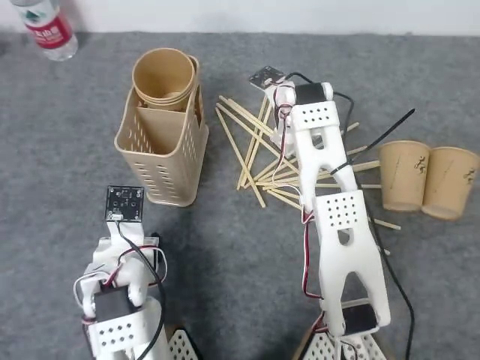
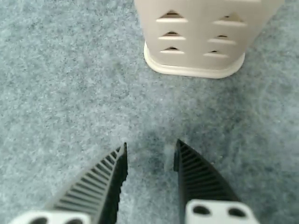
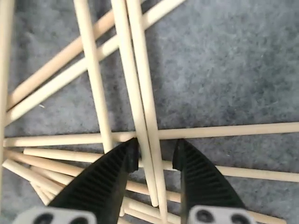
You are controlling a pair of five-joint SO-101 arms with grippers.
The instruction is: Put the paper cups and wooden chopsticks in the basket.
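Basket (image 1: 161,161): beige, slotted walls, upright on grey carpet (image 1: 67,135); divided inside; landmark for all entries below.
Stacked paper cups (image 1: 163,75): brown, nested, standing in the basket's far compartment, rims above its wall.
Chopsticks (image 1: 255,150): pale wood, a loose criss-crossed heap flat on the carpet just beside the basket, on the right arm's side; none inside the basket.
Loose paper cups (image 1: 403,174): two, brown, side by side and touching, well apart from the basket, beyond the chopstick heap; lying or upended, cannot tell which.
Left gripper (image 2: 151,144): low over the carpet near the basket's base (image 2: 201,42), pointed at its slotted wall; jaws part-way open, nothing between them.
Right gripper (image 3: 157,141): down on the heap beside the basket; jaws part-way open astride two parallel chopsticks (image 3: 140,93), one finger (image 3: 107,177) against the nearer stick, a gap at the other; not clamped.
Bottle (image 1: 46,28): clear plastic, red label, well apart from the basket, at the carpet's far edge.
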